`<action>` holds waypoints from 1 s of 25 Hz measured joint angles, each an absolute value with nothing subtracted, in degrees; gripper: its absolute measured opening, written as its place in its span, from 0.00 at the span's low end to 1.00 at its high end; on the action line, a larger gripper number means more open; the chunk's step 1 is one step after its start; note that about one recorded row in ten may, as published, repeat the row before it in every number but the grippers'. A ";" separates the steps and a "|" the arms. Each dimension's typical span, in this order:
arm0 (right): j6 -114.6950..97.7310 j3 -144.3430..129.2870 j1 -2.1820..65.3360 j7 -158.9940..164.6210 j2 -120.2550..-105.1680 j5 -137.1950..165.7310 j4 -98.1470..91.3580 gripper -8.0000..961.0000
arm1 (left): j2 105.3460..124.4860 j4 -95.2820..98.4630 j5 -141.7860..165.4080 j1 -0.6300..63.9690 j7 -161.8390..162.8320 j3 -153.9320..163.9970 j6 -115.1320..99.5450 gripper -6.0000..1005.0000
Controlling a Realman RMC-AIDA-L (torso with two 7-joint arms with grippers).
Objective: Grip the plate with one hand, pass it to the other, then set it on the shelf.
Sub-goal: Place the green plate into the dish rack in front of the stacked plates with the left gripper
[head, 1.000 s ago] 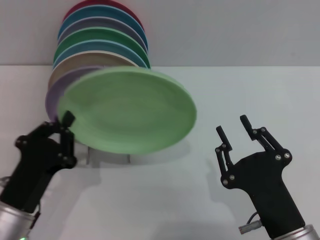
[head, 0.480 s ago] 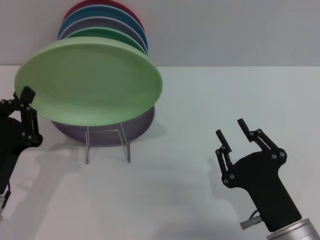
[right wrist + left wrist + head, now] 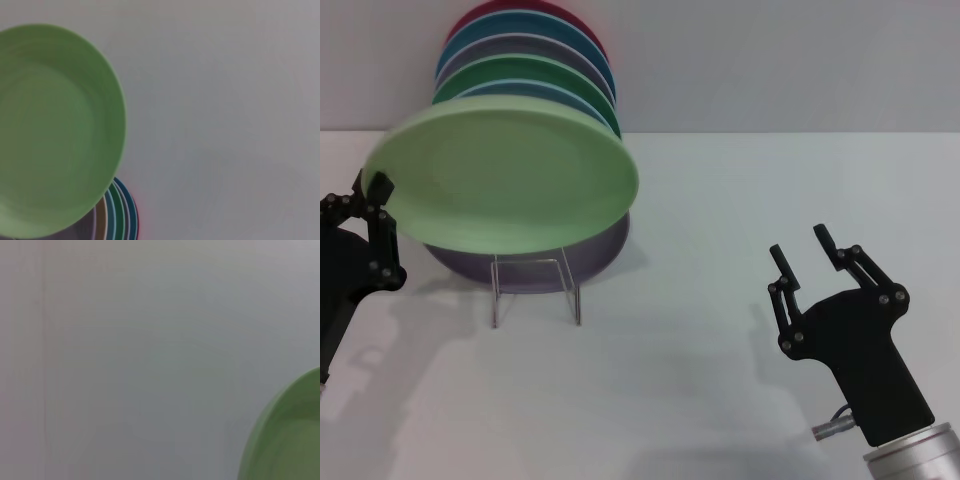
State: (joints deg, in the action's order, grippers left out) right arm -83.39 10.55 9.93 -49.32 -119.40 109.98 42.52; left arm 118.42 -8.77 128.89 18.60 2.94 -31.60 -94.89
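The light pastel-green plate [image 3: 505, 185] is held in the air at the left, tilted, in front of a row of upright plates. My left gripper [image 3: 375, 205] is shut on its left rim. The plate also shows in the left wrist view [image 3: 287, 440] and in the right wrist view [image 3: 55, 130]. The shelf [image 3: 535, 290] is a thin wire stand on the table, below the held plate. My right gripper [image 3: 805, 260] is open and empty, low at the right, well apart from the plate.
A row of upright plates [image 3: 535, 70] in dark red, blue, lilac, darker green and other colours stands behind the held plate. A lilac plate [image 3: 590, 255] leans at the front of the row, above the wire stand. White table [image 3: 720, 200] all around.
My left gripper swung the plate up and to the left, from in front of the stand to over the row. My right gripper shifted slightly right and down.
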 joint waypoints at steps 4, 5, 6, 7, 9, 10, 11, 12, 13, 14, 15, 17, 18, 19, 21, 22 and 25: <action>-83.39 11.09 9.74 -49.60 -119.38 109.95 42.53 0.40 | 118.41 -6.64 129.11 19.37 2.92 -30.94 -93.84 0.13; -83.39 11.32 9.65 -49.65 -119.38 109.95 42.53 0.40 | 118.39 -6.23 129.18 19.52 2.91 -30.91 -93.46 0.13; -83.40 11.57 9.60 -49.67 -119.37 109.94 42.52 0.40 | 118.37 -5.81 129.28 19.68 2.84 -30.91 -93.07 0.13; -83.40 11.74 9.56 -49.70 -119.37 109.94 42.52 0.40 | 118.36 -5.30 129.42 19.89 2.63 -30.91 -92.65 0.13; -83.40 12.02 9.46 -49.76 -119.35 109.94 42.53 0.40 | 118.35 -4.75 129.58 20.09 1.87 -30.68 -91.90 0.13; -83.40 12.06 9.45 -49.80 -119.36 109.94 42.54 0.40 | 118.37 -4.64 129.58 20.17 1.35 -30.39 -91.48 0.14; -83.41 12.11 9.45 -49.84 -119.35 109.94 42.54 0.40 | 118.37 -4.64 129.58 20.17 1.35 -30.39 -91.48 0.14; -83.40 12.15 9.44 -49.91 -119.35 109.94 42.54 0.40 | 118.41 -4.55 129.60 20.20 0.27 -29.27 -90.17 0.14; -83.40 12.15 9.44 -49.91 -119.35 109.94 42.54 0.40 | 118.41 -4.53 129.60 20.20 0.01 -29.00 -89.79 0.14; -83.40 12.20 9.46 -49.93 -119.35 109.94 42.53 0.40 | 118.42 -4.51 129.60 20.16 -0.36 -28.60 -89.02 0.14; -83.41 12.26 9.47 -49.94 -119.35 109.94 42.52 0.40 | 118.42 -4.49 129.61 20.12 -0.61 -28.37 -88.46 0.14; -83.41 12.57 9.45 -49.95 -119.36 109.94 42.46 0.40 | 118.44 -4.48 129.60 20.05 -1.04 -27.75 -86.89 0.15; -83.41 12.57 9.45 -49.95 -119.36 109.94 42.46 0.40 | 118.44 -4.48 129.60 20.05 -1.04 -27.75 -86.89 0.15; -83.41 12.65 9.44 -49.95 -119.35 109.94 42.45 0.40 | 118.44 -4.49 129.60 20.05 -1.05 -27.61 -86.37 0.15; -83.41 12.68 9.43 -49.96 -119.35 109.94 42.45 0.40 | 118.49 -4.48 129.60 20.06 -1.07 -27.45 -85.64 0.15; -83.41 12.68 9.42 -49.96 -119.35 109.94 42.45 0.40 | 118.54 -4.74 129.59 20.04 -1.58 -27.41 -84.79 0.15; -83.41 12.63 9.43 -49.97 -119.37 109.94 42.45 0.40 | 118.57 -5.07 129.58 19.98 -2.51 -27.42 -83.93 0.16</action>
State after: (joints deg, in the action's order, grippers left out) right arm -83.41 12.63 9.43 -49.97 -119.37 109.95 42.45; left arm 118.57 -5.07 129.58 19.98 -2.51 -27.42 -83.93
